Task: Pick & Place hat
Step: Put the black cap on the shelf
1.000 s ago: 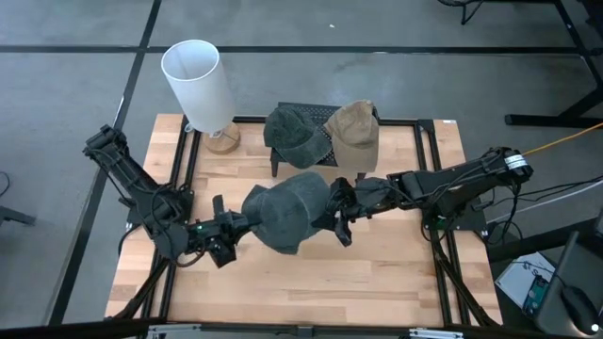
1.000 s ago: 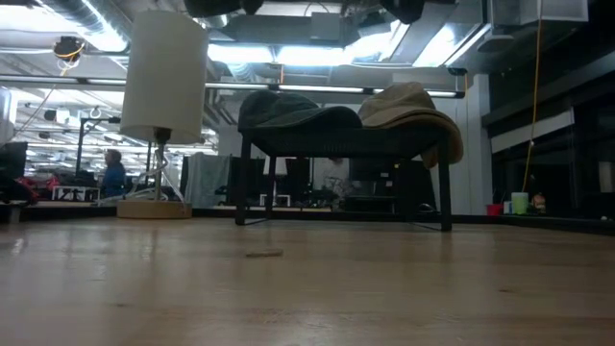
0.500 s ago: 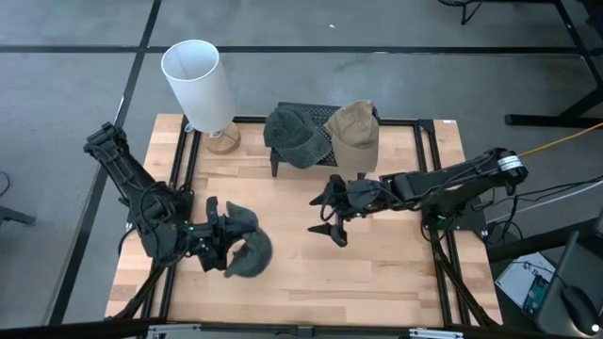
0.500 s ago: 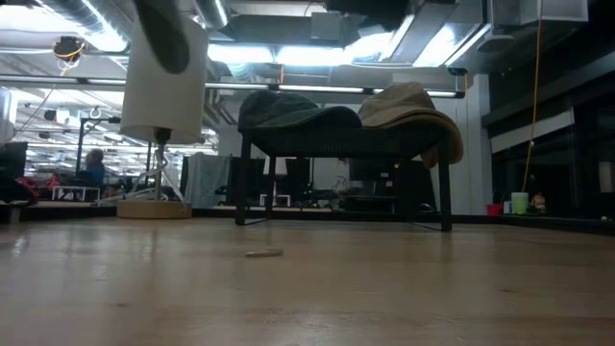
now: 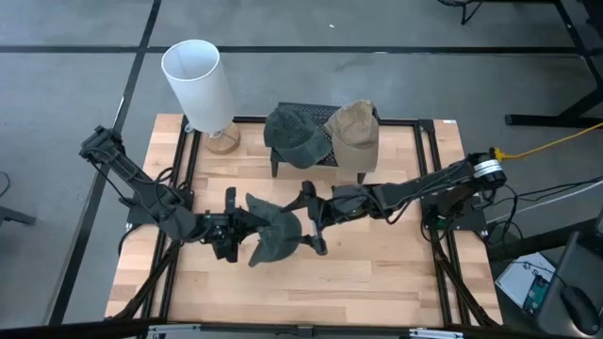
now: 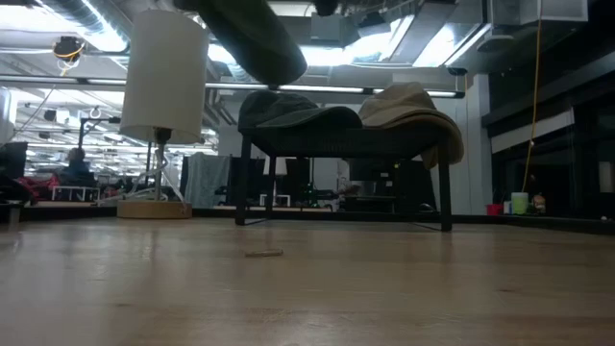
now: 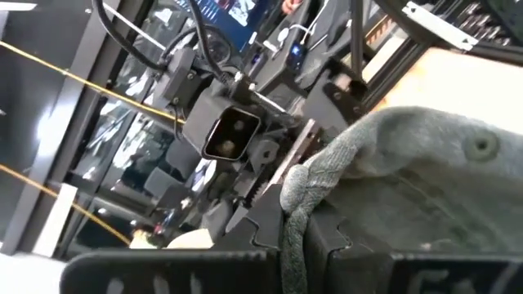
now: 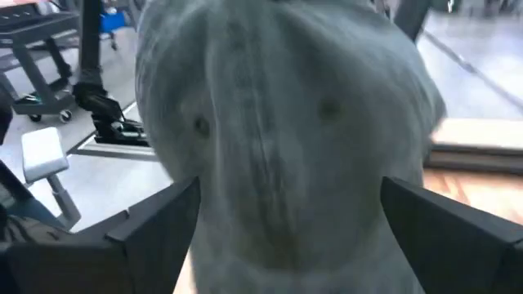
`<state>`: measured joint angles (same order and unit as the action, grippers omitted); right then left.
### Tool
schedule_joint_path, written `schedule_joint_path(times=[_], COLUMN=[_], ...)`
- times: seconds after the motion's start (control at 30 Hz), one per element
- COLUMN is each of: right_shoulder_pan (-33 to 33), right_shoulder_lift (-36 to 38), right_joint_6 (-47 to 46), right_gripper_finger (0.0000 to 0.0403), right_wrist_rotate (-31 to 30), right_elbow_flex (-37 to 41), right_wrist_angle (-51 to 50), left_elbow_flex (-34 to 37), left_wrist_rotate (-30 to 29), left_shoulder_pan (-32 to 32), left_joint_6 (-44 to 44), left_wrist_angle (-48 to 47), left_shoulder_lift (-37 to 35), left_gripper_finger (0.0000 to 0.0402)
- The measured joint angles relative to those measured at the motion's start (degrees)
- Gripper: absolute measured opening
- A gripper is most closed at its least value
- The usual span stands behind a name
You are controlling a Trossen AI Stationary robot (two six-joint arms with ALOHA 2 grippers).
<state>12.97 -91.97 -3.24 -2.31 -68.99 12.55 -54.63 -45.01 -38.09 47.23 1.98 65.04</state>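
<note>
A dark grey hat (image 5: 273, 235) hangs in the air above the middle of the table, with my left gripper (image 5: 239, 229) shut on its left side. From the right, my right gripper (image 5: 311, 223) stands open, one finger on each side of the hat's crown (image 8: 286, 122). I cannot tell whether those fingers touch it. The low view shows the hat (image 6: 255, 38) only as a dark shape high above the tabletop. My left gripper pinches the hat's rolled edge (image 7: 299, 189) between its two fingers, coming nearly level from the table's left. The hat is lifted clear of the table and reaches out from the fingers toward the right arm, crown (image 5: 283, 240) pointing right.
A dark low rack (image 5: 325, 155) at the table's far middle carries a dark green hat (image 5: 292, 134) and a tan hat (image 5: 354, 132). A white-shaded lamp (image 5: 198, 83) stands at the far left corner. Bare wood lies near the front edge (image 5: 301, 292).
My right gripper has opened and let go of the hat, then come further left with its fingers around the crown. The hat swung left and sagged from my left gripper, which has barely moved.
</note>
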Motion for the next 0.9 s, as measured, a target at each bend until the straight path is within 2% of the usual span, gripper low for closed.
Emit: schedule_joint_path(times=[0.17,0.4,0.57,0.7,0.9], right_shoulder_pan=[-0.46,-2.05,-2.64,-2.67,-2.27], right_shoulder_lift=[-3.30,-6.48,-7.12,-7.12,-7.12], right_joint_6=[3.67,0.14,-2.39,-2.57,-3.13], right_gripper_finger=[0.0373,0.0373,0.0365,0.0306,0.0135], right_wrist_rotate=[1.04,11.80,12.56,12.43,12.46], right_elbow_flex=[0.00,0.00,0.00,0.00,0.00], right_wrist_angle=[8.57,17.73,18.21,17.07,13.30], left_elbow_flex=[0.00,-0.02,-0.02,-0.02,-0.02], left_wrist_rotate=[7.98,12.08,13.61,13.65,13.70], left_shoulder_pan=[3.20,6.44,7.89,8.35,7.98], left_joint_6=[-0.23,-1.55,-2.27,-3.55,-5.77], left_wrist_angle=[1.12,1.30,1.25,1.06,-0.07], left_shoulder_lift=[0.02,0.04,0.04,0.04,0.04], left_gripper_finger=[0.0008,0.0008,0.0008,0.0012,0.0015])
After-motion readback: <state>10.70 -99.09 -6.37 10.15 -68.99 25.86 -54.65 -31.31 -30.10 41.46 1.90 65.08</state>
